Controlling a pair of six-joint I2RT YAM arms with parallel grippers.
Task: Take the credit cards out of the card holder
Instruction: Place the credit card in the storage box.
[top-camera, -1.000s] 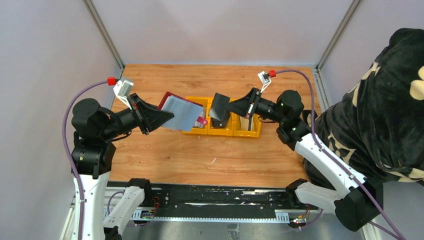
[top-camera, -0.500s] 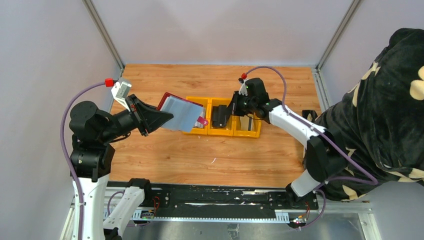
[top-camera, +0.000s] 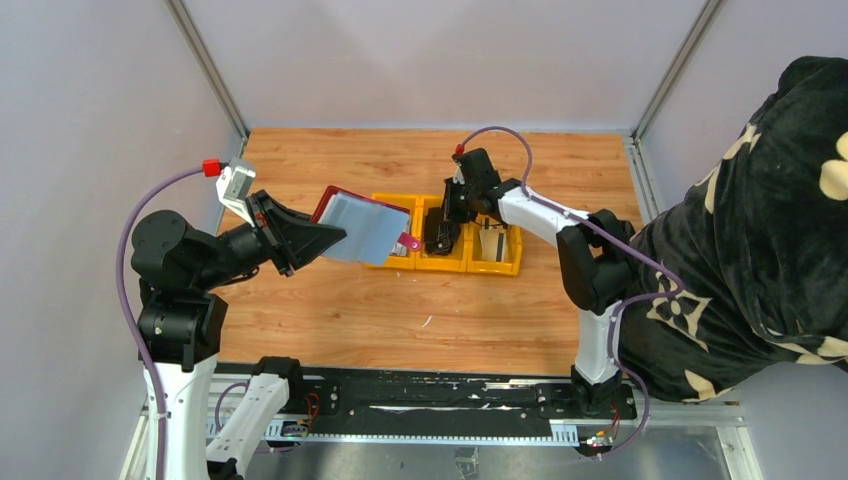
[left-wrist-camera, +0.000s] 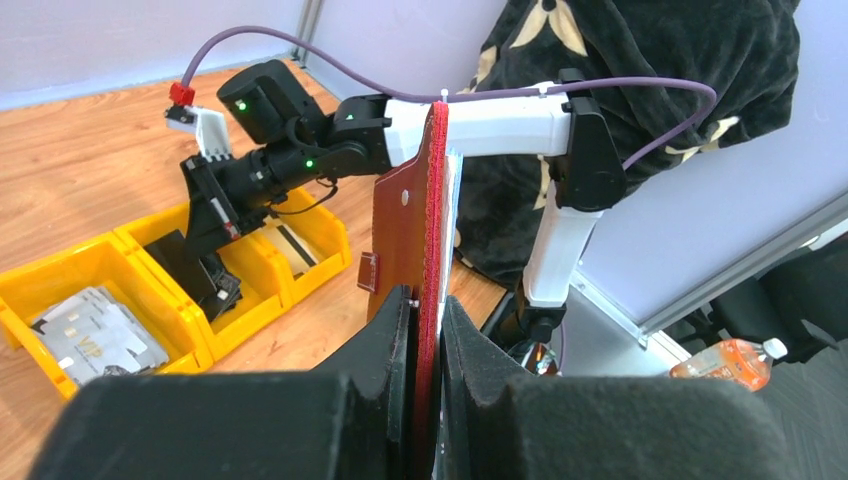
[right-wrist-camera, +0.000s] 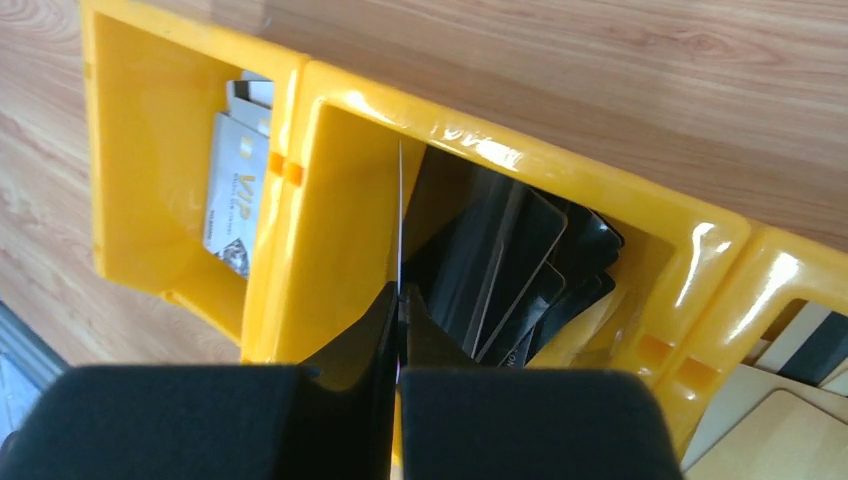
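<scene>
My left gripper (top-camera: 315, 232) is shut on the open dark red card holder (top-camera: 365, 226) and holds it up in the air left of the yellow bin; its grey-blue lining faces the top camera and its pink-red tab (top-camera: 405, 241) hangs at the right. In the left wrist view the holder (left-wrist-camera: 432, 230) stands edge-on between the fingers. My right gripper (top-camera: 447, 218) is shut on a thin credit card (right-wrist-camera: 400, 215), seen edge-on, held down into the bin's middle compartment (right-wrist-camera: 340, 210) over several dark cards (right-wrist-camera: 510, 270).
The yellow three-compartment bin (top-camera: 447, 264) stands mid-table. Its left compartment holds silver cards (right-wrist-camera: 232, 195), its right one light and dark cards (top-camera: 492, 243). A dark patterned plush blanket lies at the right. Metal frame posts rise at the back corners.
My right arm has swung left and down, carrying the dark card from above the bin into the middle compartment. My left gripper has kept the holder almost still.
</scene>
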